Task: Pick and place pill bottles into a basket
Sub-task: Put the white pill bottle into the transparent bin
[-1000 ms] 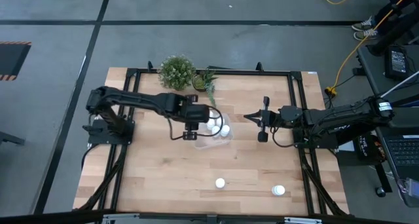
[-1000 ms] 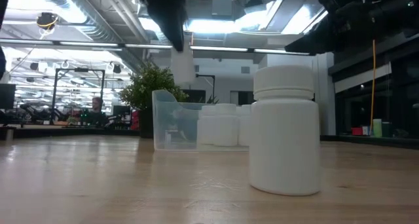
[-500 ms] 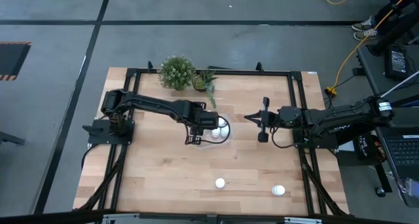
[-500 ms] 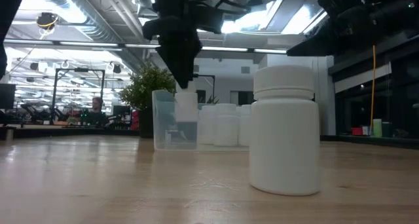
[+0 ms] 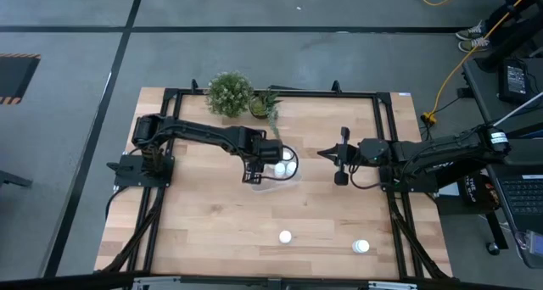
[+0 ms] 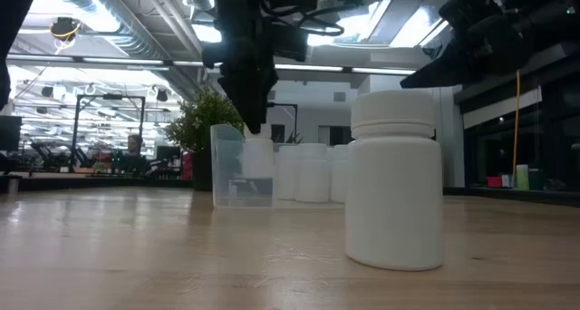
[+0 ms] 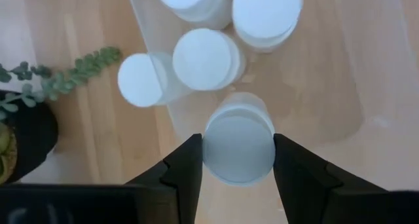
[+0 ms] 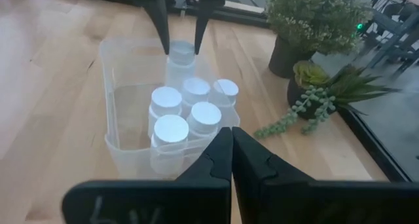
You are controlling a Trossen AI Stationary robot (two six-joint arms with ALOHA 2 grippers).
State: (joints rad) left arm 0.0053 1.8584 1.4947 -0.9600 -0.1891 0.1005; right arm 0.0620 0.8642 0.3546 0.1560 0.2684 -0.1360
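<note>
Left gripper [image 7: 237, 160] clamps bottle [image 7: 238, 145] by sides, low inside basket [image 7: 340, 112]. Bottle judged light, rigid, slick; grip on cap. Right gripper [image 8: 230, 145] closed, empty, beside basket.

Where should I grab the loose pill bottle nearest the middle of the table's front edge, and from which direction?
Grip the loose bottle across its round body just under the cap, coming straight down from above. It stands upright on open table, its cap a round white dot from overhead, with the other loose bottle well apart from it, so the fingers can likely straddle it from either side.
</note>
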